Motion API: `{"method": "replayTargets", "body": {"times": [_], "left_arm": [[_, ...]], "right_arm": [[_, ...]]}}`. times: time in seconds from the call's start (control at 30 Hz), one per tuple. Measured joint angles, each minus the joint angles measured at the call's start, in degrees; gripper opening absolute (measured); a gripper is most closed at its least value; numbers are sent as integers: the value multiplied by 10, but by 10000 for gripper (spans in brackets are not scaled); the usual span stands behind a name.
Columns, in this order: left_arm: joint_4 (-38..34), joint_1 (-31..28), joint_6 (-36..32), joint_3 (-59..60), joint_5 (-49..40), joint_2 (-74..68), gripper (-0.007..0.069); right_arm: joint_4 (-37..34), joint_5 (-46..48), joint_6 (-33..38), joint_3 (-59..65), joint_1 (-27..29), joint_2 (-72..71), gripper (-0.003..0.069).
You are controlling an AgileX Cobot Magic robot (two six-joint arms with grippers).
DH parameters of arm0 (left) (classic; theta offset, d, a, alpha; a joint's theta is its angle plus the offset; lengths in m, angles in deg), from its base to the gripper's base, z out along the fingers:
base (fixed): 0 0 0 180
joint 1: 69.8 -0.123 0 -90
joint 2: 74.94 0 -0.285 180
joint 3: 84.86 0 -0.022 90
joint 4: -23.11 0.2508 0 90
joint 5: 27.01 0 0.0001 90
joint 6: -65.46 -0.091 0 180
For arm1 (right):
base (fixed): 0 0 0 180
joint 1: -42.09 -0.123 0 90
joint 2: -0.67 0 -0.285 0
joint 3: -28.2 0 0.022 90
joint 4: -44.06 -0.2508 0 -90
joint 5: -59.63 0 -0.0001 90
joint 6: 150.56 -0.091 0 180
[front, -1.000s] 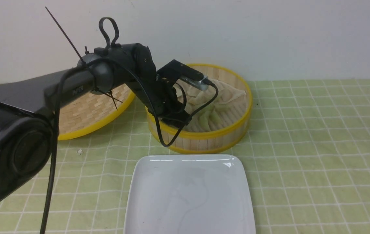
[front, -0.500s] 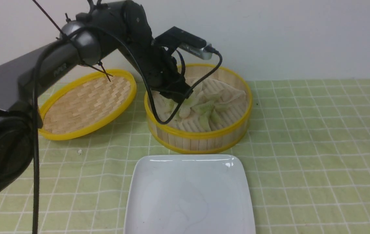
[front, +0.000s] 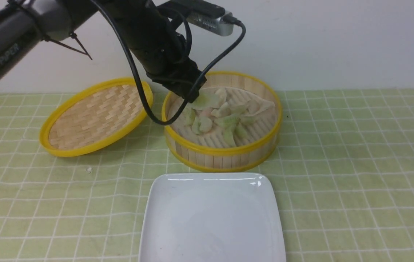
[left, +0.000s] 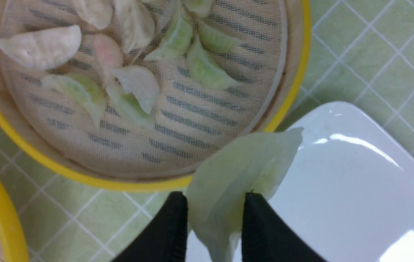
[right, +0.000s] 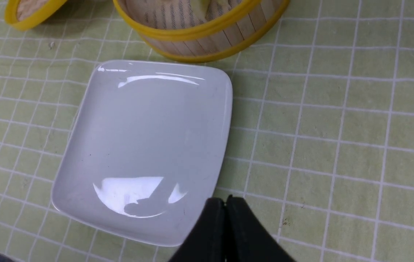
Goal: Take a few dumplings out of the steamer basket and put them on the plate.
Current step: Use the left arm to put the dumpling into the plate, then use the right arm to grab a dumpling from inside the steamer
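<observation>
My left gripper [left: 214, 196] is shut on a pale green dumpling [left: 239, 163] and hangs above the steamer basket's near left rim [left: 83, 176]. From the front, the held dumpling [front: 204, 100] shows just under the left gripper [front: 191, 95], above the basket [front: 225, 153]. Several more dumplings [front: 223, 120] lie on the cloth liner inside. The white plate [front: 210, 218] sits in front of the basket with nothing on it. My right gripper [right: 225, 200] is shut on nothing, high by the plate's [right: 145, 138] right side.
The flat woven lid [front: 94, 116] with a yellow rim leans on the table left of the basket. A green checked cloth [front: 338, 203] covers the table. A small white crumb [front: 89, 169] lies near the lid. The left arm's cable [front: 145, 105] loops down beside the basket.
The left arm has risen out of the basket with a dumpling in its jaws. The other dumplings now show. The right arm has not moved.
</observation>
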Motion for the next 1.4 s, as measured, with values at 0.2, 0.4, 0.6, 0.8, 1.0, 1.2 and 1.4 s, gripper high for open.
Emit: {"method": "replayTargets", "body": {"times": [0.2,0.4,0.6,0.8,1.0,1.2,1.4], "left_arm": [[-11,0,20,149,0,29,172],[-60,0,18,223,4,-21,172],[-68,0,18,226,9,-66,172],[-69,0,18,226,13,-74,198],[-74,0,22,217,16,-70,356],[-71,0,37,215,16,-8,283],[-46,0,48,218,14,140,23]], "right_arm": [[0,0,4,0,0,0,-14],[0,-2,7,0,0,0,-14],[0,-3,8,0,0,0,-14],[0,-18,8,-3,0,2,-14],[-5,-12,9,-52,0,45,-14],[-15,4,13,-133,-18,137,-13],[32,-19,7,-223,-107,282,-10]]}}
